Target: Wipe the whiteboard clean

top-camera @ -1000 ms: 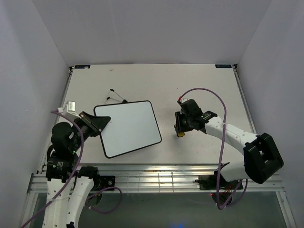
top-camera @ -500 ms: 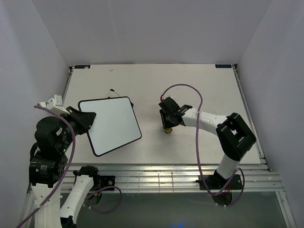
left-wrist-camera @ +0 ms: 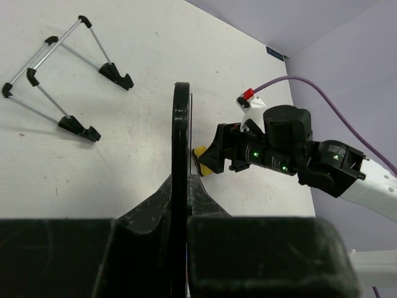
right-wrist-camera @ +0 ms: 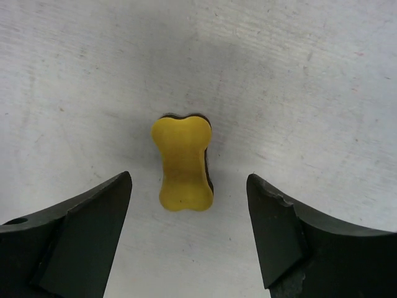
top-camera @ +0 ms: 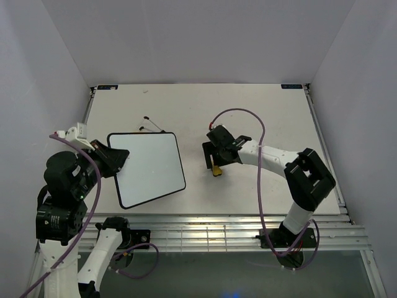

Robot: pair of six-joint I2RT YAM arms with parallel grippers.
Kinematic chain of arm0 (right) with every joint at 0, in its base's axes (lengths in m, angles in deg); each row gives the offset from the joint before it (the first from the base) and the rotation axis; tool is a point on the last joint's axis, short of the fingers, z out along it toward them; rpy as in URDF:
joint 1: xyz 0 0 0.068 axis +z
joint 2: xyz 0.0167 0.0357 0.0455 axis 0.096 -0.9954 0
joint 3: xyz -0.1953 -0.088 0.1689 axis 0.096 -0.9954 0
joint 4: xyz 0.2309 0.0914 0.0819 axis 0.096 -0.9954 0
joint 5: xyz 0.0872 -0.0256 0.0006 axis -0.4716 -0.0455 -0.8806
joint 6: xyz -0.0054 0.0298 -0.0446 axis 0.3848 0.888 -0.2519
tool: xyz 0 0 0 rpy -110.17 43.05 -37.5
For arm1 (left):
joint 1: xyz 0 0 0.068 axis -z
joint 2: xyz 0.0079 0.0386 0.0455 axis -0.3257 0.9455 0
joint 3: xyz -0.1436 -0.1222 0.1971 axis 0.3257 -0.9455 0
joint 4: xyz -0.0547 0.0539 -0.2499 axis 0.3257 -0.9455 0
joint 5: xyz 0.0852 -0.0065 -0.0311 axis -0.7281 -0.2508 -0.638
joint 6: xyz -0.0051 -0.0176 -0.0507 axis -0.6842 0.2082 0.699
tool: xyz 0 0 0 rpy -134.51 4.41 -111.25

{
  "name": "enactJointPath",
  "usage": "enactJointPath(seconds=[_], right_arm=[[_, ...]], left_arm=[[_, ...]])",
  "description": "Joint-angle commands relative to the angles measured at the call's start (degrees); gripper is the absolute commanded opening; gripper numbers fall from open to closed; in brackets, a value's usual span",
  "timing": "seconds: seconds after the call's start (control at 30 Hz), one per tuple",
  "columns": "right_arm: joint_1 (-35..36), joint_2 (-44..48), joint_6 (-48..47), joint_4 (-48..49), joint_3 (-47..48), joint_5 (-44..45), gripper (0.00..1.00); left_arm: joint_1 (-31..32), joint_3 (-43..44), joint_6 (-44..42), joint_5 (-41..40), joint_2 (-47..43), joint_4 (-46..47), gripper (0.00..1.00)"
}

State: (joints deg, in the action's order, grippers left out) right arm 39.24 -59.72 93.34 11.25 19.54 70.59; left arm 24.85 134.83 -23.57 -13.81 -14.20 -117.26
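Note:
The whiteboard is plain white with a thin black rim and sits tilted over the table's left part. My left gripper is shut on its left edge. In the left wrist view the whiteboard shows edge-on, pinched between the two fingers of my left gripper. A small yellow peanut-shaped eraser lies flat on the table. My right gripper stands open over it, a finger on either side, touching nothing. From above, the eraser lies just below my right gripper, to the right of the board.
A thin wire stand with black feet lies on the table behind the board and also shows as a wire stand in the left wrist view. The right arm's purple cable arches over mid-table. A metal rail runs along the near edge.
My right gripper moved left with the eraser, then opened and let it go onto the table. My left arm swung the whiteboard to the left, then slightly back.

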Motion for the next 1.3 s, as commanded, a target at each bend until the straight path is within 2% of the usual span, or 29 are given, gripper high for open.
enactJointPath(seconds=[0.0,0.07,0.13,0.17,0.2,0.23,0.27,0.3,0.33,0.4,0.47,0.5,0.57,0.77,0.87,0.9,0.93,1.13,1.23,1.27], right_arm=[[-0.28,6.94,-0.41,-2.20,2.46,0.91,0.81],[-0.89,11.77,-0.94,-2.57,1.15,0.83,0.83],[-3.17,18.42,-1.91,-4.23,-0.34,-0.40,0.85],[-4.40,21.17,-2.26,-4.41,-3.22,-3.28,0.89],[-5.72,24.67,-2.69,-4.41,-5.25,-6.00,0.91],[-8.69,32.54,-3.31,-4.24,-7.62,-8.99,0.94],[-10.37,36.97,-3.49,-4.24,-10.26,-16.33,0.96],[-13.17,41.89,-3.66,-4.06,-15.07,-19.36,0.90],[-13.98,51.07,-4.10,-4.41,-16.86,-21.56,0.90],[-14.60,58.95,-5.42,-5.81,-19.06,-26.14,0.90],[-14.61,66.44,-7.26,-9.40,-18.29,-31.74,0.90],[-14.61,67.94,-7.62,-11.08,-17.32,-33.35,0.90],[-14.61,70.40,-8.14,-15.11,-14.68,-37.21,0.90],[-14.61,72.96,-7.71,-17.33,-15.55,-42.14,0.93],[-14.61,72.52,-7.27,-16.63,-16.00,-44.17,0.95],[-14.61,72.35,-6.83,-16.63,-15.73,-43.83,0.95],[-14.61,72.26,-6.83,-16.72,-15.30,-43.91,0.95],[-14.61,71.56,-4.99,-15.58,-11.78,-49.70,0.96],[-14.61,71.38,-2.19,-10.24,-13.70,-56.63,0.99],[-14.61,71.55,-0.69,-5.25,-14.32,-60.40,1.00]], left_arm=[[0.13,-0.39,0.01,6.55,-0.09,6.84,0.00],[0.13,-2.32,0.27,9.02,-0.36,8.69,0.00],[0.13,-4.43,1.32,15.34,-0.79,14.30,0.00],[0.13,-7.40,1.94,18.23,-0.97,17.28,0.00],[0.04,-9.17,2.73,21.66,-0.97,24.19,0.00],[0.13,-10.76,4.82,27.78,-0.54,27.48,0.00],[0.13,-13.21,5.98,30.02,0.08,30.47,0.00],[0.13,-14.02,6.77,31.52,0.86,34.59,0.00],[0.13,-14.98,8.43,34.93,2.53,36.89,0.00],[0.13,-19.18,11.86,38.46,4.03,46.98,0.00],[0.13,-22.79,19.67,44.61,6.22,56.81,0.00],[0.13,-24.64,22.57,46.46,7.02,66.87,0.00],[0.13,-26.94,26.28,48.05,9.47,72.74,0.00],[0.13,-25.28,27.17,52.26,13.44,76.63,0.00],[0.13,-26.06,32.42,54.91,14.76,81.98,0.00],[0.13,-26.67,36.62,55.70,14.76,87.74,0.00],[0.13,-27.20,38.23,55.70,14.67,89.72,0.00],[0.13,-28.35,46.39,55.53,14.59,96.84,0.00],[0.22,-30.01,50.36,54.04,13.88,101.07,0.00],[0.30,-30.46,51.24,53.95,13.79,102.64,0.00]])
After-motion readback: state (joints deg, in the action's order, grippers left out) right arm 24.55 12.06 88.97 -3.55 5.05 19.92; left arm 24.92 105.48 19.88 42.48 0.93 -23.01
